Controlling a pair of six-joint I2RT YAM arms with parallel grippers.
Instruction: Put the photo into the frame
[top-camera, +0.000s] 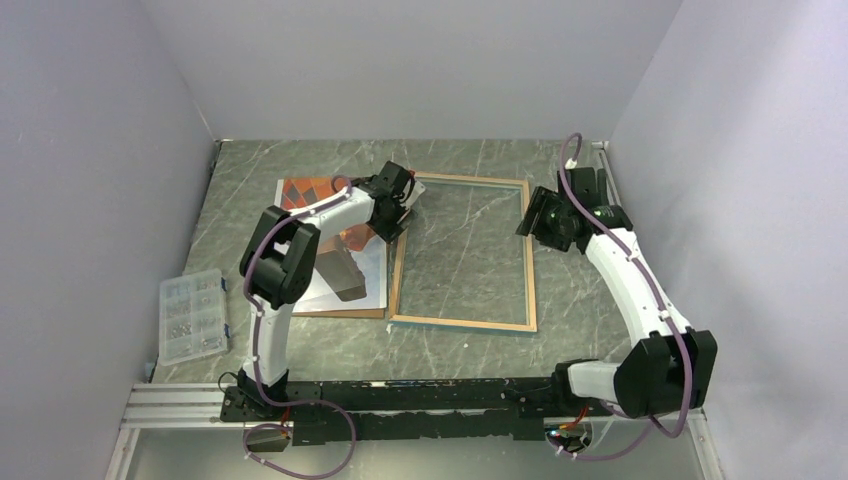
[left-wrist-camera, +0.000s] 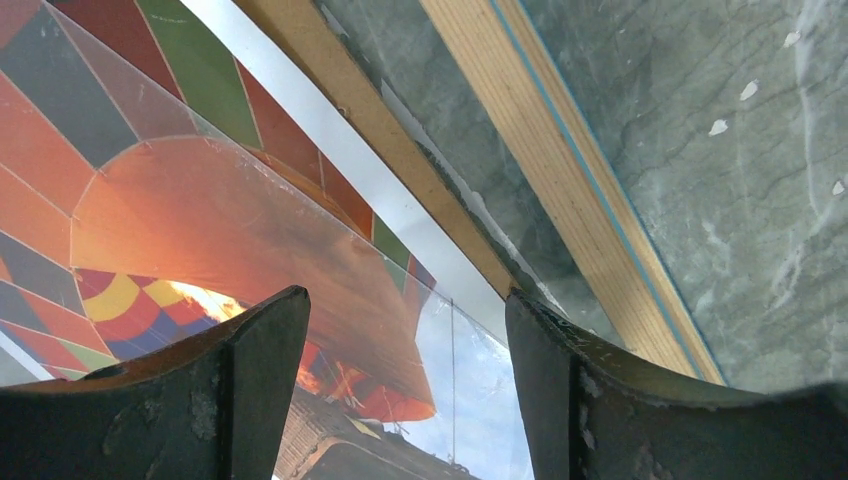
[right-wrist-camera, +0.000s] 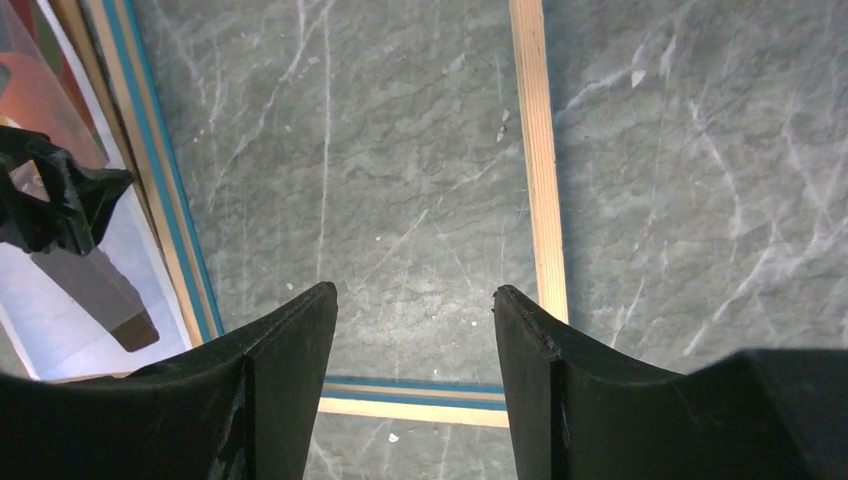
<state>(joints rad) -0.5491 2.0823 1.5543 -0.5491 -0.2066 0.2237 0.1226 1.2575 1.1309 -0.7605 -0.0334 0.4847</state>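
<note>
The photo (top-camera: 352, 262) is laid flat just left of the frame (top-camera: 463, 322), both long axes running away from the arms. Its right edge is straddled by the nearer left gripper (left-wrist-camera: 405, 310), jaws parted, seemingly untouched. The right gripper (right-wrist-camera: 415, 300) is held spread, empty, above the frame's right side.

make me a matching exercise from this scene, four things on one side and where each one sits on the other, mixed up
Things:
1. photo
2. frame
3. clear parts box
4. right claw

Places or states:
a. near the left edge of the table
b. open, above the frame's right side
c. lying just left of the frame
d. flat in the middle, marble showing through its empty opening

Pairs: 1-c, 2-d, 3-a, 4-b
</note>
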